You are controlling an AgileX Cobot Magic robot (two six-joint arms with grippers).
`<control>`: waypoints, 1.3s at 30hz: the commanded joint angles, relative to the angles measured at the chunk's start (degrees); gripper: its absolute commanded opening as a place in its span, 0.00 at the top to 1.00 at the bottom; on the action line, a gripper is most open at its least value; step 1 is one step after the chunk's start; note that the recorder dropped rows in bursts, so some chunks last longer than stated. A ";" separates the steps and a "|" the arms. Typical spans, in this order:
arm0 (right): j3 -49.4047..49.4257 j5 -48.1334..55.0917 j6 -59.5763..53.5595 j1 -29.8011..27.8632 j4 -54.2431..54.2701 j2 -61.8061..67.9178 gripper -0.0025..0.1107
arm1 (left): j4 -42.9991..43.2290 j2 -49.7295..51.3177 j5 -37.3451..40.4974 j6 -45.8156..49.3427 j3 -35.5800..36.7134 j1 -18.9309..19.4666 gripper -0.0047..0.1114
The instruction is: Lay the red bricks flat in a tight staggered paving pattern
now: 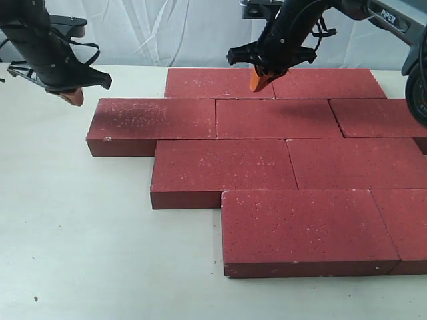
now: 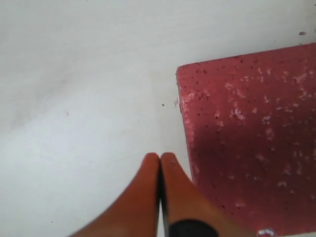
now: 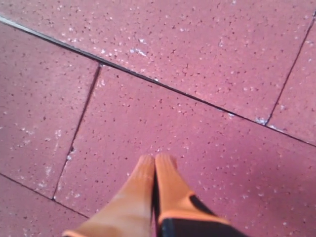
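1. The left gripper (image 1: 71, 97) has its orange fingertips pressed together on nothing. It hangs over bare table (image 1: 60, 227), touching no brick; the left wrist view (image 2: 160, 163) confirms the clenched tips.
2. The right gripper (image 1: 259, 81) is likewise clenched and empty. It is poised over the middle brick of the second row from the back. It does not touch the surface.
3. The red bricks (image 1: 267, 160) lie flat in four staggered rows, seams looking tight, spreading from the table's middle toward 3 o'clock in the exterior view.
4. The relation that matters: the end brick (image 1: 155, 119) of the second row lies just beside the left gripper, at about 4 o'clock from it. Its long axis runs 9-to-3 and its short end faces the gripper (image 2: 252, 128).
5. Judged from this, the left arm is the nearer one for any closing nudge, pushing toward 3 o'clock along that axis.
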 commanded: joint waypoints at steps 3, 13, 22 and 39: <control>0.30 0.04 0.79 -0.34 1.96 -3.26 0.98 | -0.56 -4.18 3.71 0.00 0.10 -0.13 0.96; 8.64 0.04 3.14 -0.34 1.97 -9.82 0.98 | -3.79 -11.36 5.99 -0.46 3.11 -0.13 0.96; 25.07 -1.56 3.04 -0.34 -0.93 -18.65 0.98 | -4.44 -19.88 2.90 -0.46 11.43 -0.13 0.96; 59.02 -19.01 3.56 -12.95 -6.48 -47.61 0.98 | -5.66 -40.87 -7.52 0.86 31.32 -0.13 0.96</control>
